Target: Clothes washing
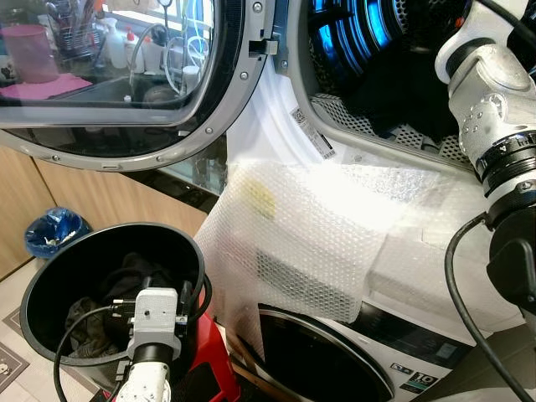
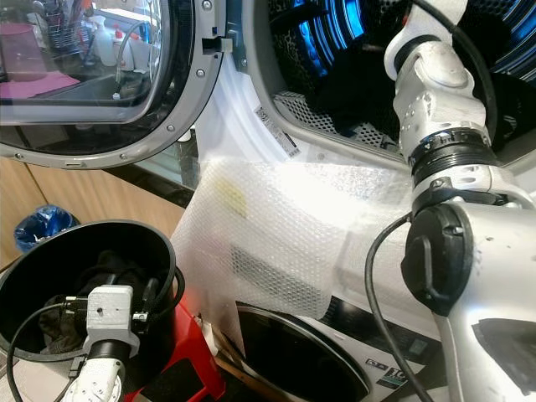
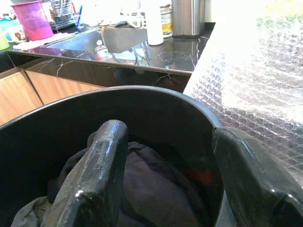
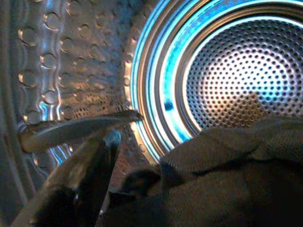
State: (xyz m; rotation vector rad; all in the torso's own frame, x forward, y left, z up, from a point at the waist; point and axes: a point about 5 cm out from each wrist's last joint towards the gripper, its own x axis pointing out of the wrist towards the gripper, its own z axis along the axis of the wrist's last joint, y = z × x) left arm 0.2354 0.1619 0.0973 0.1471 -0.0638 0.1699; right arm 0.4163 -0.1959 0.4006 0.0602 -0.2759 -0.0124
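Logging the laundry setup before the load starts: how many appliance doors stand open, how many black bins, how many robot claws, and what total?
Open appliance doors: 1
Black bins with clothes: 1
Robot claws: 2, left claw over the bin, right claw inside the drum
Total: 4

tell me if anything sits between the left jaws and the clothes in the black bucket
Nothing visible does. The left gripper hangs open over the black bucket, and the dark clothes lie directly below between its fingers. The bucket's rim is open on top, with no lid or cover.
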